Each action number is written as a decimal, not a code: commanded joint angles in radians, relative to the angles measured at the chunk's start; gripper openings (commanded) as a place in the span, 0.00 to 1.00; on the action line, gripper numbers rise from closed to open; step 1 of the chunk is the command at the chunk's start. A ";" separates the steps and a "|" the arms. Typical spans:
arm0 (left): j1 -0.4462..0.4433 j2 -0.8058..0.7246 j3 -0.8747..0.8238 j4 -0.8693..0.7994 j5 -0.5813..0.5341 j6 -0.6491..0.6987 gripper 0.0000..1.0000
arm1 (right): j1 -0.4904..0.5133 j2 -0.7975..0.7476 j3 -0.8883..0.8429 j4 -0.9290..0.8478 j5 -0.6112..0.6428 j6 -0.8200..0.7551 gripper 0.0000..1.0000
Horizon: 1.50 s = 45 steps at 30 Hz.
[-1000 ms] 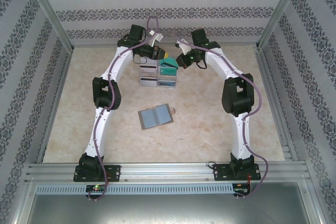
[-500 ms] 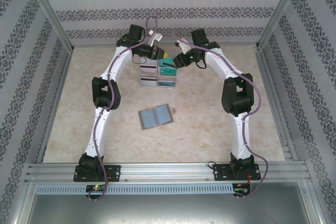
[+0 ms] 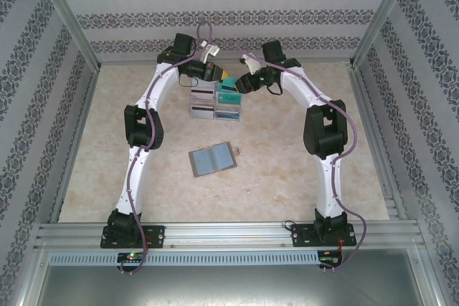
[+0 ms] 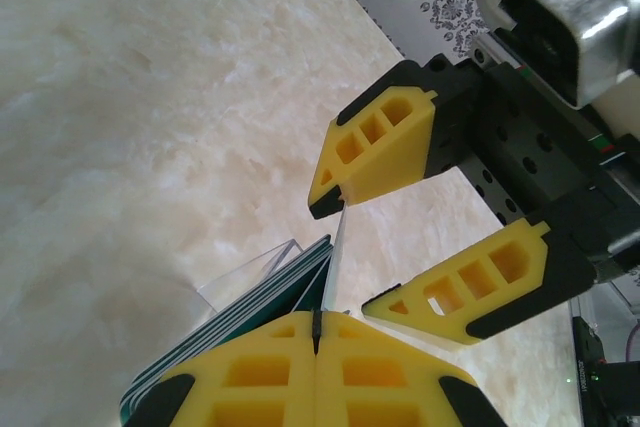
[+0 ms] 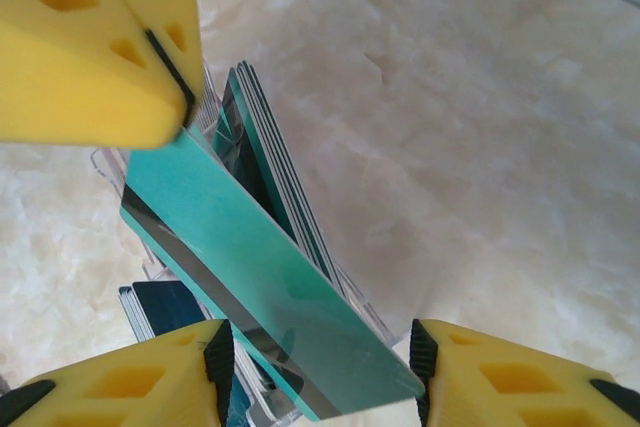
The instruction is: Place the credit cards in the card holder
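Observation:
A teal credit card (image 5: 260,267) with a dark stripe is held tilted above the clear tray. My left gripper (image 4: 316,325) is shut on its upper corner, and in the right wrist view the left gripper (image 5: 183,107) pinches that corner. My right gripper (image 5: 320,362) is open, one finger on each side of the card's lower end, not touching it. More teal cards (image 4: 245,322) stand on edge in the tray. From above, both grippers, left (image 3: 217,74) and right (image 3: 239,84), meet over the tray. The card holder (image 3: 212,158) lies open at mid-table.
The clear six-compartment tray (image 3: 215,111) stands at the back centre with more cards in its front compartments. Patterned walls and metal rails close in the table on three sides. Bare marble-look tabletop surrounds the wallet.
The right gripper has opened around the held teal card. The left arm has shifted slightly. The wallet has not moved.

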 commanded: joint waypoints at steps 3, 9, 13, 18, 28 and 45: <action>0.020 -0.071 0.010 -0.028 0.054 0.029 0.00 | -0.024 -0.064 -0.020 0.035 -0.061 0.028 0.55; 0.032 -0.088 0.008 -0.020 0.104 0.014 0.00 | -0.038 -0.093 -0.048 0.061 -0.087 0.048 0.59; 0.040 -0.097 0.007 -0.001 0.152 -0.009 0.00 | -0.044 -0.100 -0.052 0.064 -0.102 0.055 0.59; 0.047 -0.115 0.005 -0.010 0.192 -0.018 0.00 | -0.046 -0.132 -0.069 0.071 -0.126 0.063 0.59; 0.052 -0.168 -0.020 -0.218 0.152 0.136 0.00 | -0.050 -0.226 -0.094 0.038 -0.216 0.079 0.59; 0.045 -0.259 -0.068 -0.911 0.198 0.670 0.00 | 0.060 -0.167 0.050 -0.357 -0.485 -0.025 0.51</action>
